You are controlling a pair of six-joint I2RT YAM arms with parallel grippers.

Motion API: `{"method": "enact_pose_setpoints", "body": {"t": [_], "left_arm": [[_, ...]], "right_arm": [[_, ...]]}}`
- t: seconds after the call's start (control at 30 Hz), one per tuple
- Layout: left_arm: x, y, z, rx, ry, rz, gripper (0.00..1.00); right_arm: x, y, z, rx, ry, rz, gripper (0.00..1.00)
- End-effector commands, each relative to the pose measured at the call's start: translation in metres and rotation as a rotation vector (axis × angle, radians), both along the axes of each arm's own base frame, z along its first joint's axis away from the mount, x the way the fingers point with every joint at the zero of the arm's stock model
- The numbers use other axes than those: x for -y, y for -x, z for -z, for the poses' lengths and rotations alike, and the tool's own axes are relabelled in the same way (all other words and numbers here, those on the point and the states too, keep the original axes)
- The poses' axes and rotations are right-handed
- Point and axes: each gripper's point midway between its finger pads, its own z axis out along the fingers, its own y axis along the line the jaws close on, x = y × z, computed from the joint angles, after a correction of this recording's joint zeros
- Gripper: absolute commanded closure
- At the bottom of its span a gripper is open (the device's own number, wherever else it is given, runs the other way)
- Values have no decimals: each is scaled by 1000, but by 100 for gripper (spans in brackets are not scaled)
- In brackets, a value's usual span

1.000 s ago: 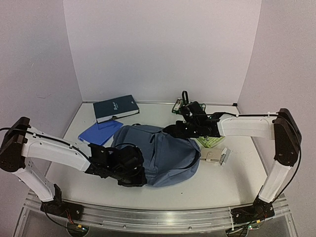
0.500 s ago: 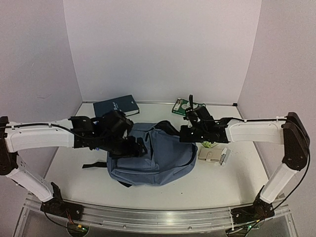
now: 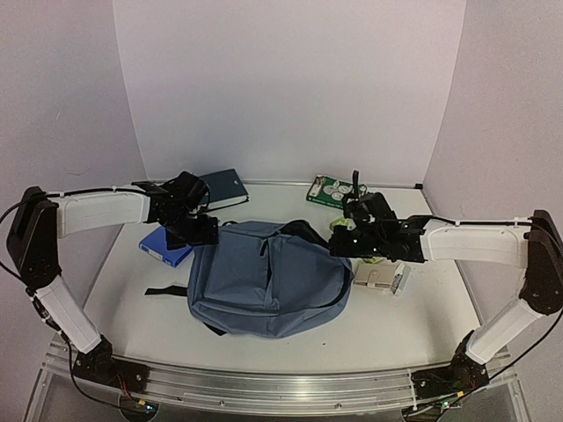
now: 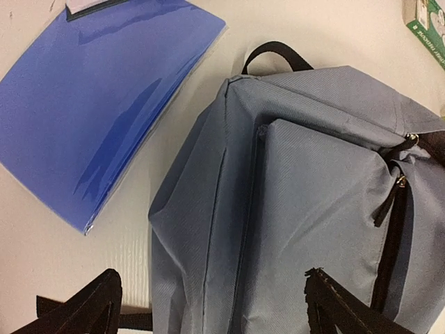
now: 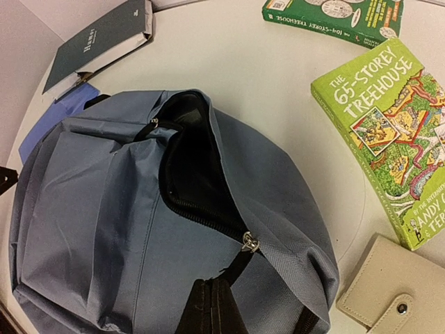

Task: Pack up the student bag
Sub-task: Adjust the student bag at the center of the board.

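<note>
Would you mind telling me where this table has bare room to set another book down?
Bare: the front strip between the student bag and the table's near edge, and the back gap between the dark book and green book. Crowded: right of the bag, around the lime book and wallet.

Left end effector (image 3: 195,230) spread wide; right end effector (image 5: 212,306) clamped.

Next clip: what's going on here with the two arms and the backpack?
The slate-blue backpack lies on the table with its main compartment partly unzipped. The right tool is shut on the black zipper pull. The left tool hangs open over the bag's other side, holding nothing. A bright-blue book, a dark book, the 65-Storey Treehouse book, another green book and a beige wallet lie outside it.
</note>
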Motion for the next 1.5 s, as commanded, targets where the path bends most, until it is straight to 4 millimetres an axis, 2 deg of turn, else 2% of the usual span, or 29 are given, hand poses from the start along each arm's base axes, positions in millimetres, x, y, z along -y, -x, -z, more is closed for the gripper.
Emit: {"method": "enact_pose_setpoints", "body": {"t": [0.0, 0.1, 0.17, 0.23, 0.33, 0.43, 0.5, 0.6, 0.7, 0.8, 0.93, 1.0, 1.07, 1.17, 1.27, 1.3, 1.37, 1.47], "left_arm": [[3, -29, -7, 47, -44, 29, 9], [-2, -41, 10, 21, -65, 7, 15], [-4, -47, 21, 16, -74, -6, 28], [-8, -53, 26, 42, -74, -37, 51], [-10, -55, 30, 77, -12, -61, 79], [0, -52, 25, 105, 81, -36, 96], [2, -46, 23, 102, 113, -31, 100], [-3, -26, 28, 56, 132, -34, 100], [-8, 9, 33, -22, 160, -38, 100], [-2, 56, 37, -132, 196, 2, 100], [-1, 121, 54, -284, 153, 25, 100], [7, 150, 56, -336, 172, 33, 96], [15, 171, 53, -362, 217, 40, 85], [18, 184, 37, -341, 242, 45, 49], [14, 168, 2, -220, 232, 53, 20], [15, 156, -13, -149, 216, 74, 15], [19, 129, -49, 2, 176, 120, 6], [35, 86, -80, 157, 103, 227, 2]], "right_arm": [[-1, 2, -13, 25, -45, 7, 100], [0, 3, -11, 21, -42, 8, 100], [0, 3, -14, 27, -45, 7, 100], [1, 3, -18, 37, -48, 7, 100], [4, 3, -23, 50, -48, 15, 100], [7, 2, -23, 52, -39, 30, 100], [6, 0, -20, 46, -37, 36, 100], [0, -7, -17, 43, -26, 35, 100], [-7, -21, -19, 55, -14, 30, 100], [-17, -38, -28, 82, -8, 22, 100], [-38, -59, -39, 116, -15, -11, 100], [-50, -66, -44, 126, -27, -39, 100], [-60, -69, -45, 127, -40, -67, 100], [-73, -68, -46, 125, -64, -119, 100], [-83, -61, -47, 122, -84, -172, 100], [-84, -60, -47, 120, -85, -178, 100], [-85, -57, -46, 116, -90, -186, 100], [-83, -54, -44, 112, -96, -186, 100]]}}
